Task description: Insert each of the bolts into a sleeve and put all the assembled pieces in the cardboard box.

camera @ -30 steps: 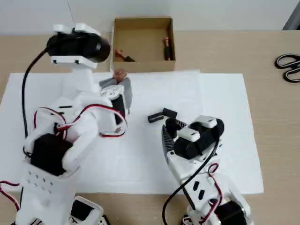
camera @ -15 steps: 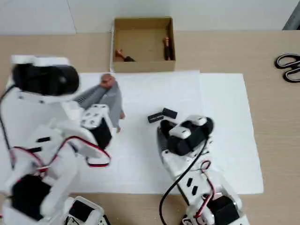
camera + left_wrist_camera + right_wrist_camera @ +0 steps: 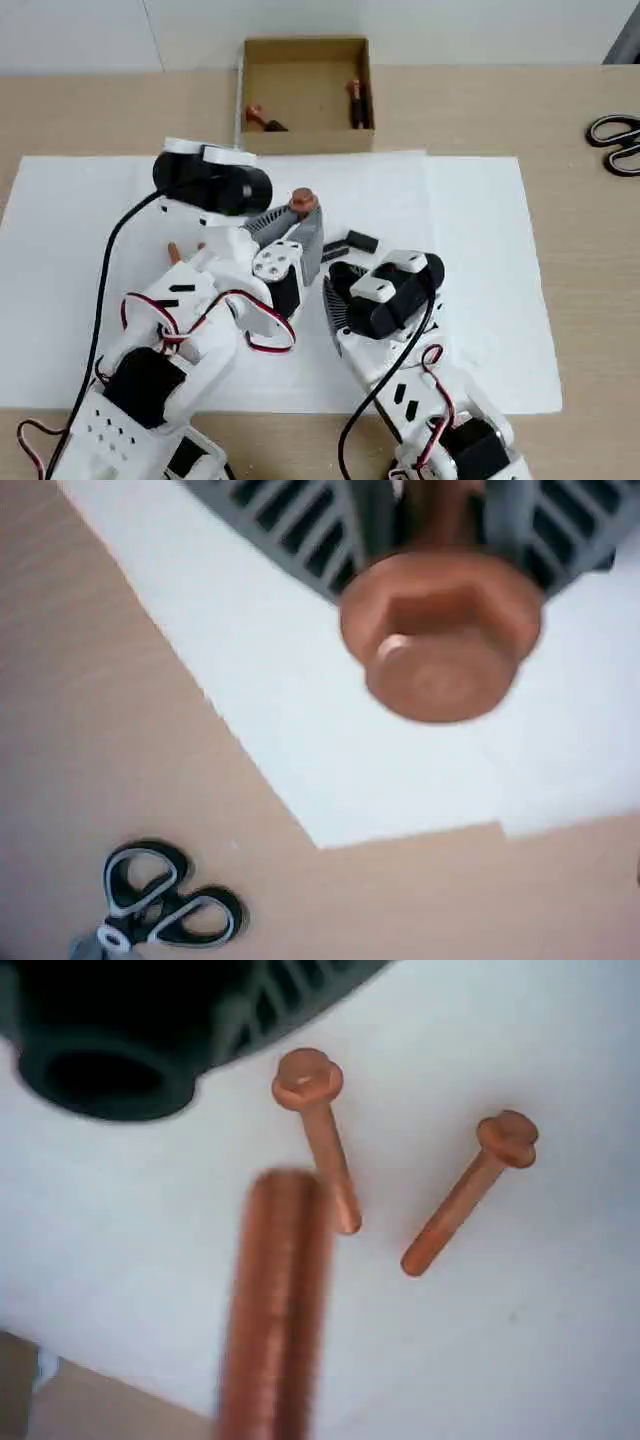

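My left gripper (image 3: 303, 212) is shut on a copper bolt (image 3: 303, 199) over the middle of the white paper; its hex head (image 3: 440, 640) sits between the grey fingers (image 3: 290, 520). Just right of it, my right gripper (image 3: 335, 292) is shut on a black sleeve (image 3: 100, 1072), whose open end faces the blurred threaded shaft of the held bolt (image 3: 275, 1300). Two more bolts (image 3: 318, 1140) (image 3: 465, 1195) lie on the paper. Two loose black sleeves (image 3: 350, 243) lie beyond the right gripper. The cardboard box (image 3: 305, 48) at the back holds two assembled pieces (image 3: 265, 120) (image 3: 356, 103).
Black-handled scissors (image 3: 615, 140) (image 3: 165, 905) lie on the bare table at the far right. The white paper sheet (image 3: 480, 230) covers most of the table. A loose bolt (image 3: 175, 252) peeks out beside the left arm.
The left arm, with the bolt in its gripper, swung from near the box out to the left, then back to the middle beside the right gripper. The right arm edged slightly left.
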